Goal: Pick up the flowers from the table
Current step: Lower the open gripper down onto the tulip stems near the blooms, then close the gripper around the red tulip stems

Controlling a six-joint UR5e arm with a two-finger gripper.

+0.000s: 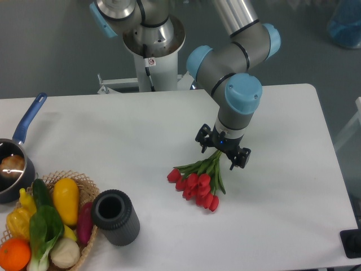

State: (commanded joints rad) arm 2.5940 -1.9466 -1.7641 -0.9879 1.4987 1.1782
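The flowers (pixel 197 183), a small bunch of red tulip buds with green leaves and thin stems, lie on the white table (pixel 124 135) right of its middle. The buds point toward the front left, the stems toward the back right. My gripper (pixel 221 154) hangs low over the stem end, open, with one finger on each side of the stems. The stems' tips are hidden under the gripper body. I cannot tell whether the fingers touch the table.
A dark grey ribbed cylinder (pixel 115 217) stands front left of the flowers. A wicker basket (pixel 84 186) of vegetables and fruit sits at the front left corner. A blue-handled pot (pixel 14 166) rests at the left edge.
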